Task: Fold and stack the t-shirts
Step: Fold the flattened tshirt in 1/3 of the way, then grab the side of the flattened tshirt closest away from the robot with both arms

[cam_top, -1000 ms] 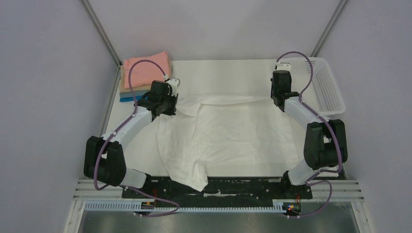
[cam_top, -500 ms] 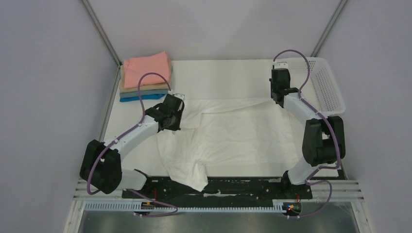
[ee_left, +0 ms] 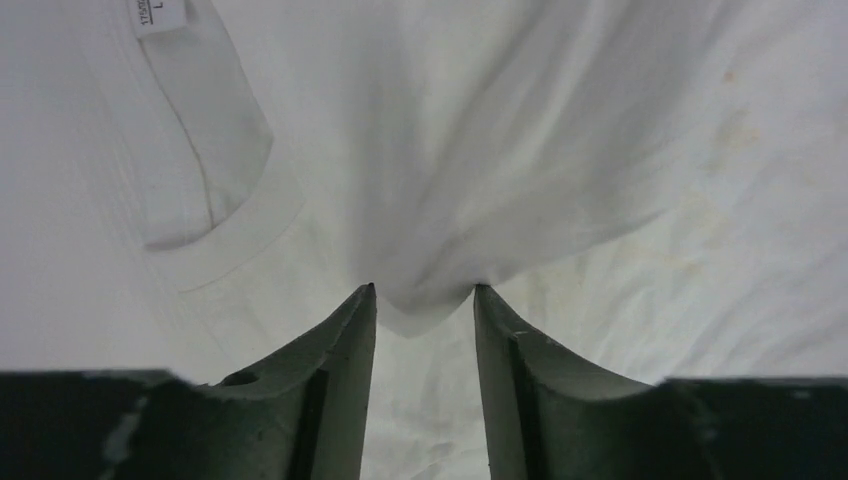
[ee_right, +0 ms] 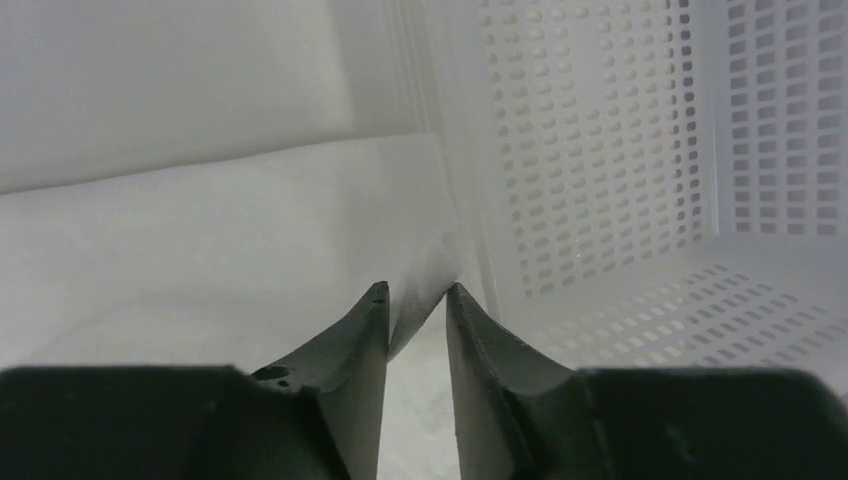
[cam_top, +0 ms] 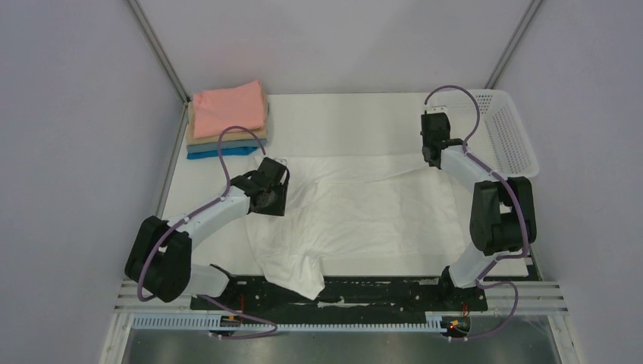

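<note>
A plain white t-shirt (cam_top: 364,216) lies spread and wrinkled across the table, one sleeve hanging over the near edge. My left gripper (cam_top: 271,202) sits over its left side near the collar (ee_left: 205,190). Its jaws (ee_left: 422,290) stand apart, with a raised fold of white cloth (ee_left: 425,305) resting between the fingertips. My right gripper (cam_top: 431,155) is at the shirt's far right corner. Its jaws (ee_right: 416,288) are slightly parted, and the cloth's edge (ee_right: 415,310) leans on the left finger. Folded t-shirts, salmon pink (cam_top: 227,108) over tan, grey-blue and bright blue (cam_top: 216,153), are stacked at the far left.
A white plastic mesh basket (cam_top: 509,135) stands at the far right, close beside my right gripper, and its wall (ee_right: 600,150) fills the right half of the right wrist view. Grey walls enclose the table on three sides. The arm bases sit on a black rail along the near edge.
The left gripper has moved toward the near edge over the shirt, dragging cloth, and its jaws have parted. The right gripper shifted slightly nearer the front and its jaws have started to part.
</note>
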Controlling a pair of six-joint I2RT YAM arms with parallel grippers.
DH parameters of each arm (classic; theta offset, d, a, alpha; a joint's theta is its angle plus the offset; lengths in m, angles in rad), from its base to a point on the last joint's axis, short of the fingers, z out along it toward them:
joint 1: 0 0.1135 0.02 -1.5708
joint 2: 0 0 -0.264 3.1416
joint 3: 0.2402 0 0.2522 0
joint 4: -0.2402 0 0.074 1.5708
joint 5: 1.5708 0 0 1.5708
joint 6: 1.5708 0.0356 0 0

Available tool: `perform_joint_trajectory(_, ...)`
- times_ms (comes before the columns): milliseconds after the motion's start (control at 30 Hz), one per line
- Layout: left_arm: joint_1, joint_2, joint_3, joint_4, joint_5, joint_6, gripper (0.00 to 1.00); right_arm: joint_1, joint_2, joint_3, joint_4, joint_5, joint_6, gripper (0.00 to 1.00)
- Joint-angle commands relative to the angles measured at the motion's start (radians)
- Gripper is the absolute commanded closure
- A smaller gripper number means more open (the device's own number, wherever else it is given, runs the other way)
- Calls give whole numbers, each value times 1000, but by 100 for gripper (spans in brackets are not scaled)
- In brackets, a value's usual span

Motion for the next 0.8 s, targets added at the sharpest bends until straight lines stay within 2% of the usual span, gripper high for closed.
perform_joint_trajectory(0,-24,-77,-10,67,62,-39,28,-7,-58,-33,-4,8,12,66)
perform_joint_trajectory(33,-24,-92,-9,72,68,-36,23,-7,-73,-41,-5,2,12,65)
perform_joint_trajectory(100,-24,-114,9,62,61,-35,22,-6,-101,-53,-4,-30,12,60)
perform_joint_trajectory(267,-23,-118,63,117,51,-78,20,-4,-188,-103,18,-143,36,32)
perform_joint_trajectory(433,3,33,110,236,57,-160,19,14,-254,-202,137,-392,23,2)
perform_joint_trajectory(500,27,121,123,305,113,-176,18,23,-246,-229,190,-474,23,2)
perform_joint_trajectory(600,68,241,156,347,175,-202,18,35,-200,-233,219,-510,45,2)
perform_joint_trajectory(700,100,364,200,346,209,-213,17,42,-137,-225,242,-503,64,2)
perform_joint_trajectory(767,122,428,225,340,218,-220,17,41,-91,-211,249,-445,93,2)
